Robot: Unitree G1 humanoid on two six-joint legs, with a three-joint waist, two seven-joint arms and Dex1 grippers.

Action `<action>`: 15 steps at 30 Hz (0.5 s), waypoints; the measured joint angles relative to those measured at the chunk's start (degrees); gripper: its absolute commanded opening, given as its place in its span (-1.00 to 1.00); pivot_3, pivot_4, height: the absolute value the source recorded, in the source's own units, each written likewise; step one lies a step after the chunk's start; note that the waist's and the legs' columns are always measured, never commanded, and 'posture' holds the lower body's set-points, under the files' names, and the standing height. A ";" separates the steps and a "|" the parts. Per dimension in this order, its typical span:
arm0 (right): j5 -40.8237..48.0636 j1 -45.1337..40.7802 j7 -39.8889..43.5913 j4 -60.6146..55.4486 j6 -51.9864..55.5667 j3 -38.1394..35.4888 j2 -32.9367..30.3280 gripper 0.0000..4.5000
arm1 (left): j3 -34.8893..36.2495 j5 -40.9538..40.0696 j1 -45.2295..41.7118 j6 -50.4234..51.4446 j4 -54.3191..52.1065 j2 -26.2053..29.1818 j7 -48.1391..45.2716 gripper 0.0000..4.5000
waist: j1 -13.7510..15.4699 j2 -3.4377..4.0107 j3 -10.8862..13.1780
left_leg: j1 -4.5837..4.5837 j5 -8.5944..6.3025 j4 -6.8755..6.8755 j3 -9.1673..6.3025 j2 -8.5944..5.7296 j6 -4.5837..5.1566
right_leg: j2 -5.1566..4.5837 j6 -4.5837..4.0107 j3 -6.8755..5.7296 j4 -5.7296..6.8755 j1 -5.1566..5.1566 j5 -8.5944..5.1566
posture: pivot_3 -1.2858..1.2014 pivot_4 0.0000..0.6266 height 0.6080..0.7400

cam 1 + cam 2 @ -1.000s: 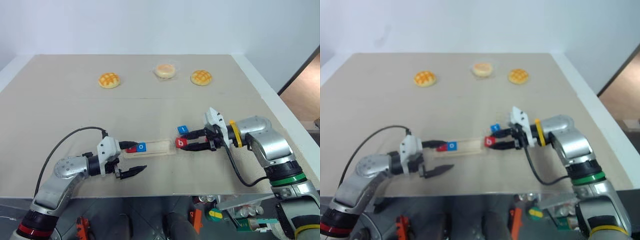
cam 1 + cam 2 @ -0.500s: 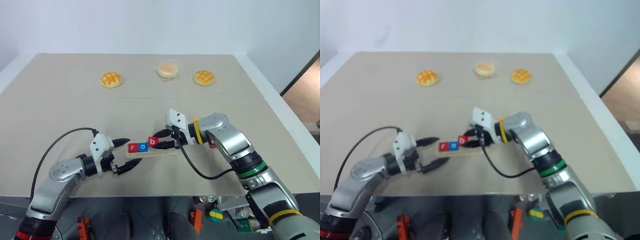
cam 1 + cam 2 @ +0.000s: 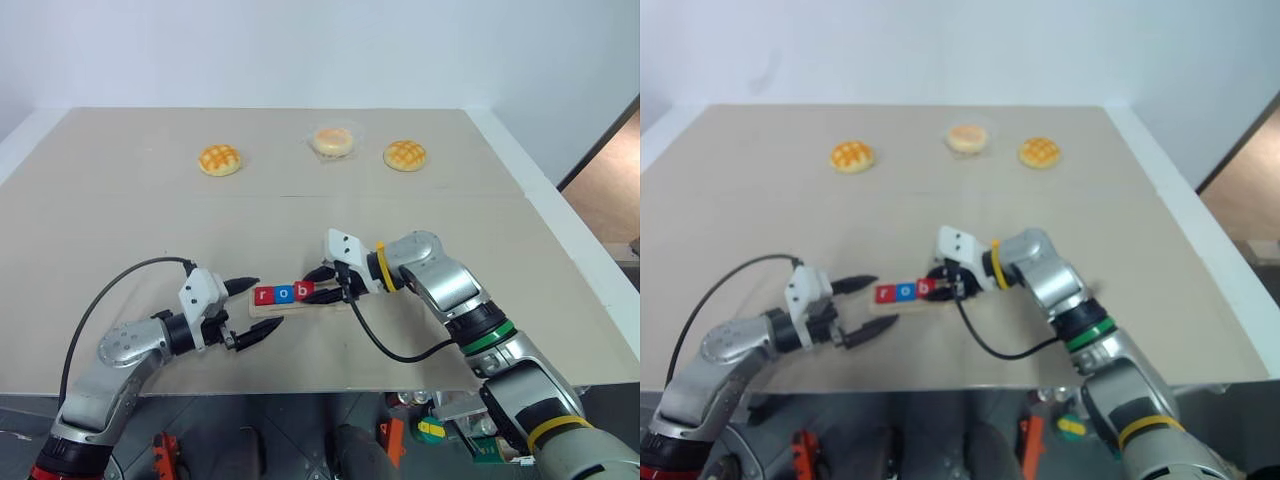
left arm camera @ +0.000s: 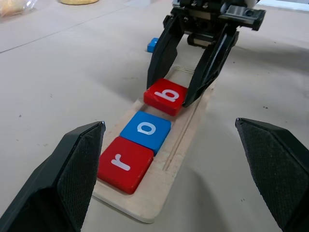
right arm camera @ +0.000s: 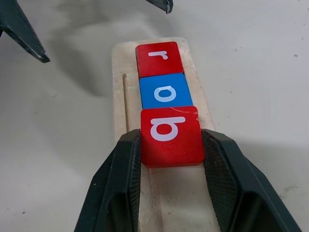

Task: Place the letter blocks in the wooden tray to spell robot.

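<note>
The wooden tray [image 3: 330,303] lies near the table's front edge. In its slot a red r block [image 3: 264,295] and a blue o block [image 3: 285,293] lie side by side. My right gripper [image 3: 311,288] is shut on a red b block [image 5: 170,135], which is in line right after the o, low over the slot. My left gripper [image 3: 263,304] stands open at the tray's r end, one finger [image 4: 72,174] on each side and both clear of it. Another blue block [image 4: 153,44] lies on the table beyond the tray, behind the right gripper.
Two golden buns [image 3: 219,160] [image 3: 405,154] and a wrapped one [image 3: 333,141] sit at the far side of the table. A black cable [image 3: 120,290] loops from my left wrist. The table's right edge [image 3: 560,230] runs past my right arm.
My right gripper has carried the red b block leftward from beyond the tray's right end to the slot, next to the o. The left gripper has moved a little leftward, open.
</note>
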 measured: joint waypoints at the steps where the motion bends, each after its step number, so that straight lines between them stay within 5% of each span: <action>1: -0.37 0.00 0.01 0.39 -0.30 0.00 0.24 -0.19 | 0.00 0.06 0.01 0.00 -0.01 0.00 0.02 1.00 | 0.00 0.00 0.00 | 0.00 0.00 0.00 0.00 0.00 0.00 | 0.00 0.00 0.00 0.00 0.00 0.00 | 0.03 -0.52 1.00; 10: -2.22 -0.73 0.46 4.25 -4.93 0.11 1.16 -0.07 | 0.00 0.21 0.32 0.00 -0.35 0.00 0.19 1.00 | -0.01 0.00 0.00 | 0.01 0.00 0.00 0.01 0.00 0.00 | 0.00 -0.01 0.00 0.00 0.01 0.01 | 0.03 -0.52 1.00; 15: -2.63 -1.52 0.57 5.53 -6.09 0.07 1.50 0.49 | -0.01 0.25 0.33 0.00 -0.39 -0.01 0.24 1.00 | -0.01 0.00 0.00 | 0.02 0.00 0.00 0.00 0.00 -0.01 | 0.00 -0.02 -0.01 0.01 0.01 0.01 | 0.03 -0.52 1.00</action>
